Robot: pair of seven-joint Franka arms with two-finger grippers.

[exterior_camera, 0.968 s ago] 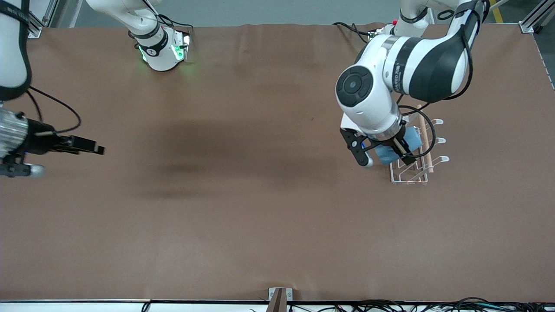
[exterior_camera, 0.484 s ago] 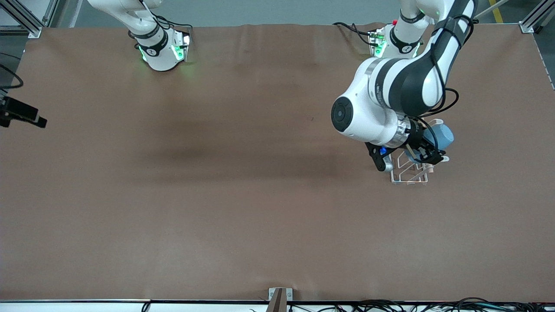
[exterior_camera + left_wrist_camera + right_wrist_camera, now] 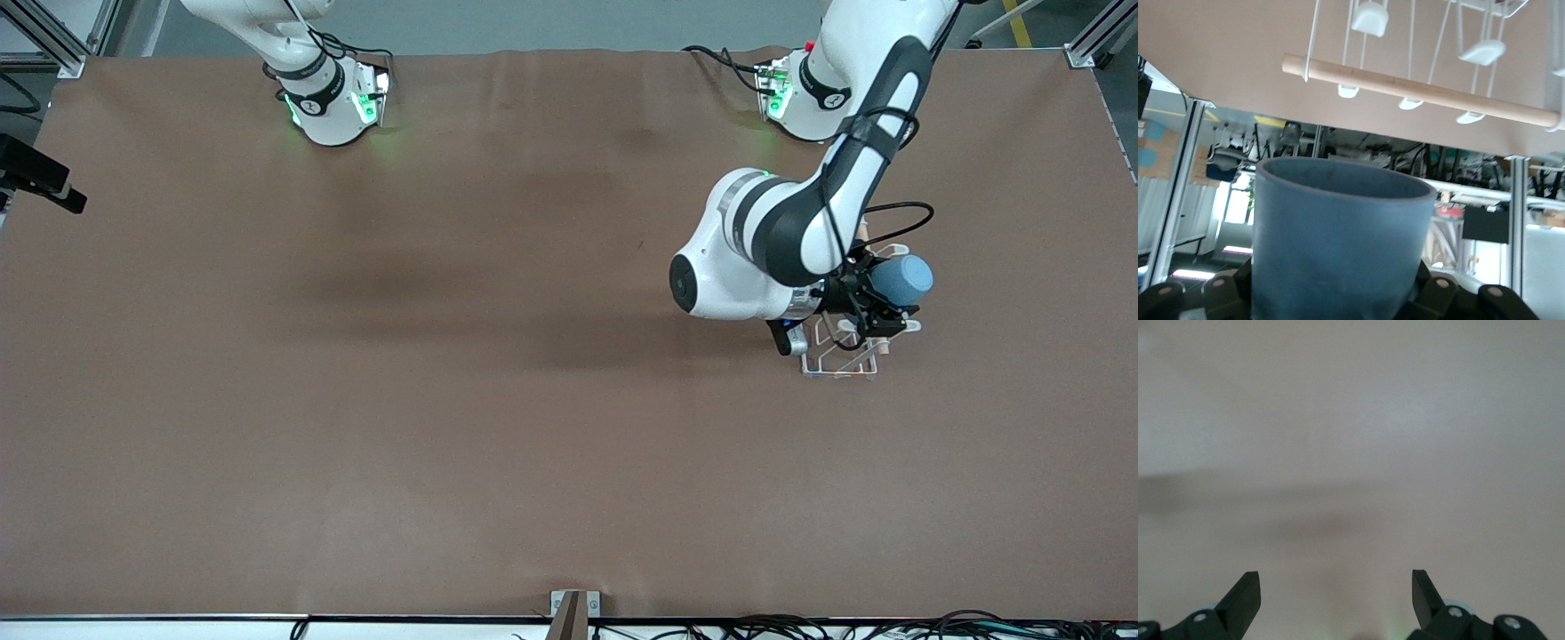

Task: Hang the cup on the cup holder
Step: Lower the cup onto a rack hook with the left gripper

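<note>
Jaws pinching the matte blue cup (image 3: 900,279): left gripper (image 3: 876,298) over the wire cup holder (image 3: 840,360) (partly hidden); right gripper (image 3: 1336,597) spread, waiting.

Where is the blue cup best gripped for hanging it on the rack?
By its sides, as the left pincer holds the cup now: that leaves the open mouth free to slide over a prong of the cup holder. Judged from its tapered, handleless shape.

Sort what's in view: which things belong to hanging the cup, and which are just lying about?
Part of the job:
- cup, held by the left gripper over the rack
- cup holder

Not part of it:
- right gripper, open, waiting at the table's edge
- table
</note>
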